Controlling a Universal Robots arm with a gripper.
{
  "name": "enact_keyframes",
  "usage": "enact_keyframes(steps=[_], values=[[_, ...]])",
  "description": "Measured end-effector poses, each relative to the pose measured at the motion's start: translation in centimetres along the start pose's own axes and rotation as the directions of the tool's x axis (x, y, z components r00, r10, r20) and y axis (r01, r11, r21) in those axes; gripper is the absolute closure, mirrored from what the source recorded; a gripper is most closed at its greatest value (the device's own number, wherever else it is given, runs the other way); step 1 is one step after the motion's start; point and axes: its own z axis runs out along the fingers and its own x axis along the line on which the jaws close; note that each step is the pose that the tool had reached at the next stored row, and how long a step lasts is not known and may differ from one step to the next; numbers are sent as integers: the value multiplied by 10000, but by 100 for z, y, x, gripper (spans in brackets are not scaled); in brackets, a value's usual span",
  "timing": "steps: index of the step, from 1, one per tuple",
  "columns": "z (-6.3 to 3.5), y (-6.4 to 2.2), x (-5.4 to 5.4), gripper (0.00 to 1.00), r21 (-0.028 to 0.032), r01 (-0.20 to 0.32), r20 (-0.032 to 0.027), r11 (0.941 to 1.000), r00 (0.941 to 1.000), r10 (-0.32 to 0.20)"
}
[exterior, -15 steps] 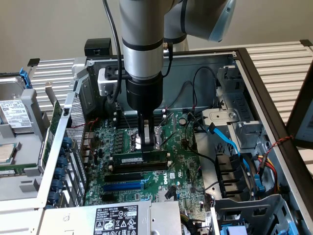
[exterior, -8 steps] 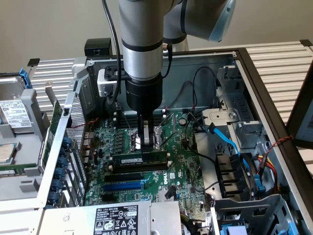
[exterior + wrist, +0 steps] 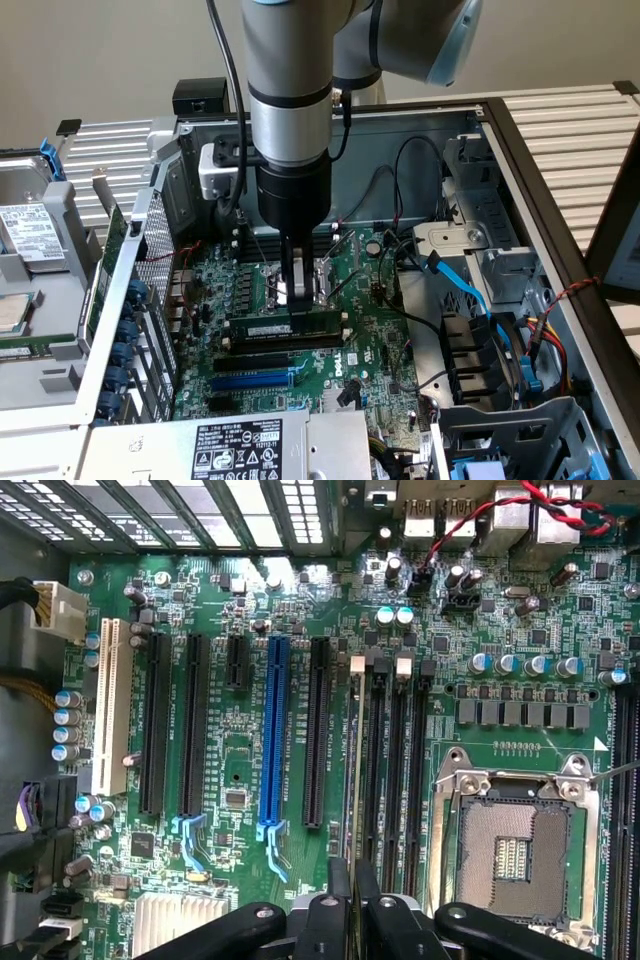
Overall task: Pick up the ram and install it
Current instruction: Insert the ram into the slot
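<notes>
Over the glossy green motherboard inside the open sheet-metal case, gripping the ram with the gripper, with slim black fingers pinched tight onto its thin top edge. Holding the long, flat, dark-green stick upright along the outermost memory slot, just beside the other narrow black slots and near the square metal CPU socket.

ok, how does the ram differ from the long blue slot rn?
The ram is dark green with black chips; the blue slot is plain blue. The ram stands on edge in the gripper; the blue slot is fixed to the board, empty. Both are long, narrow and run parallel.
</notes>
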Motion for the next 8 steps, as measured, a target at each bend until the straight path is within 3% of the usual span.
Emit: enact_keyframes(steps=[8], values=[[2, 3, -6, 86, 15, -2, -3, 10000, 10000, 2]])
